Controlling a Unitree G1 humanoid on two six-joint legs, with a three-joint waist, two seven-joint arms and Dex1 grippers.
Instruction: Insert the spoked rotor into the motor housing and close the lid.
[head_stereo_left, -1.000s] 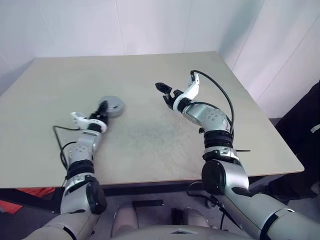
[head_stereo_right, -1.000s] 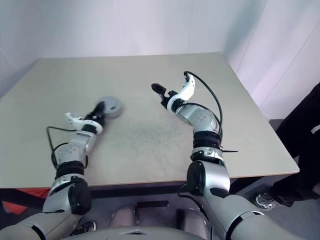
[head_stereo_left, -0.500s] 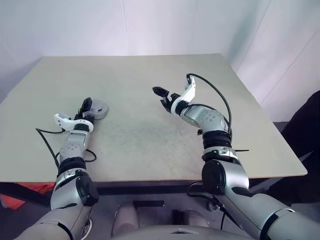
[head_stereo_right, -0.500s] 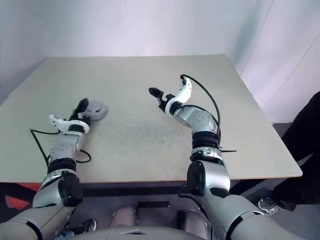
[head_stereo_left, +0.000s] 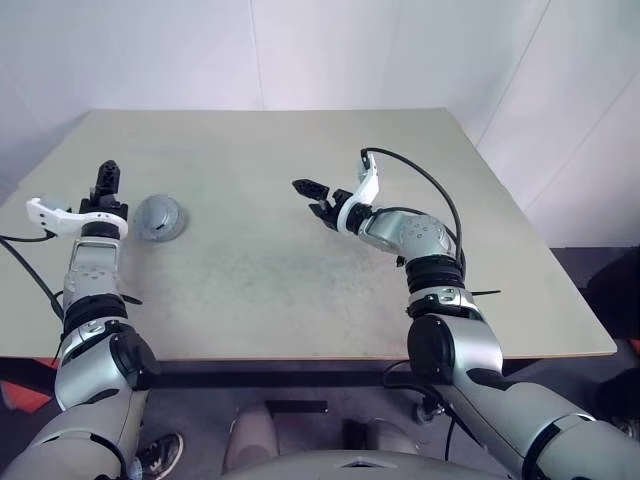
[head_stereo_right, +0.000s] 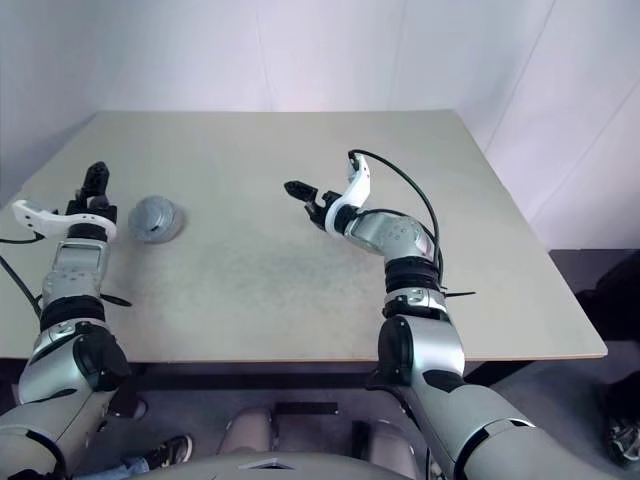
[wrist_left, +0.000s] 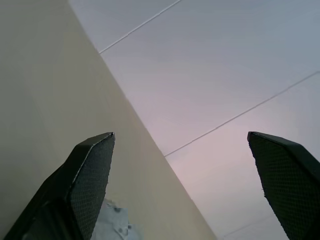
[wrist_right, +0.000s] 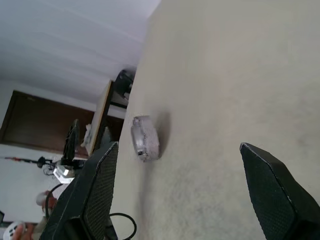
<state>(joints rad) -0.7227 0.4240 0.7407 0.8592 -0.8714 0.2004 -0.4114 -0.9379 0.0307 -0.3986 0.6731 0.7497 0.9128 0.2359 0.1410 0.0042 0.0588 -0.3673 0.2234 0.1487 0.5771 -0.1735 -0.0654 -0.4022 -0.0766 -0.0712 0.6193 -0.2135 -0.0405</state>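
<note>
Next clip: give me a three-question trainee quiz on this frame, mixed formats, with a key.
1. True or false: the left gripper is shut on the closed grey motor assembly.
2. Which gripper is nearer the assembly? A) left B) right
3. Fill in: the assembly rests on the ____.

Key: 1 false, its fingers stand open and apart from the assembly. 2 A. 3 table.
</note>
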